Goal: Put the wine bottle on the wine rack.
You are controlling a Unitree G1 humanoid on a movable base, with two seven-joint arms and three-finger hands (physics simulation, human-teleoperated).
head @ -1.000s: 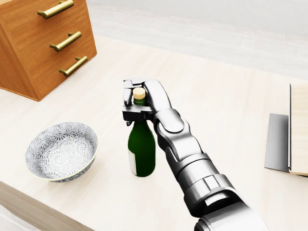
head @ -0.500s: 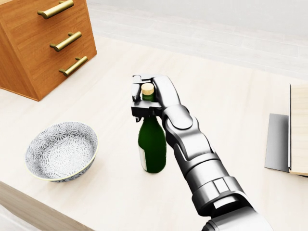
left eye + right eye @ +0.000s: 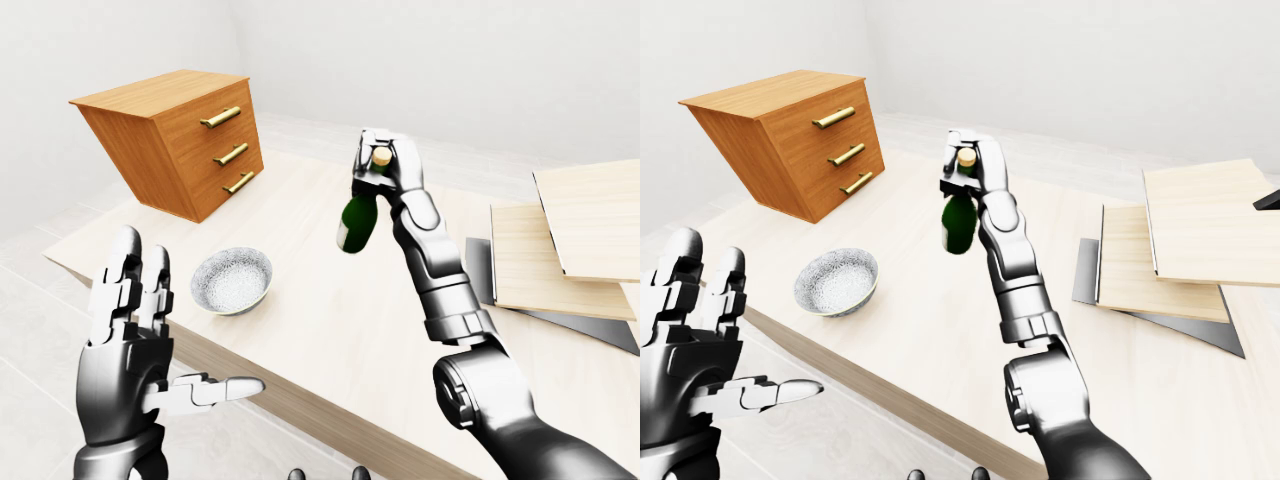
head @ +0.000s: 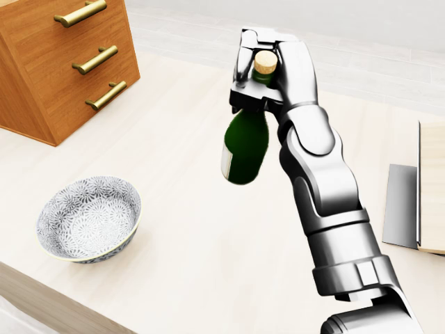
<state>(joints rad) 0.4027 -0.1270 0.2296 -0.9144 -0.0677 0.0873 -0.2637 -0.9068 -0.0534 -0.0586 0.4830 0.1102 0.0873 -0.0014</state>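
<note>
A green wine bottle (image 4: 245,149) with a cork hangs in the air above the pale wooden table (image 4: 188,271), tilted slightly. My right hand (image 4: 265,69) is shut round its neck just under the cork, near the top middle of the head view. My left hand (image 3: 140,340) is open and empty at the lower left of the left-eye view, off the table's near edge. A pale stepped wooden structure on a dark base (image 3: 560,240) stands at the right of the table; I cannot tell whether it is the wine rack.
A patterned grey-white bowl (image 4: 89,217) sits on the table at the lower left of the head view. A wooden drawer cabinet with brass handles (image 4: 62,62) stands tilted at the upper left.
My right hand has lifted the bottle off the table and carried it up and to the right in the head view. The bowl and cabinet have not moved.
</note>
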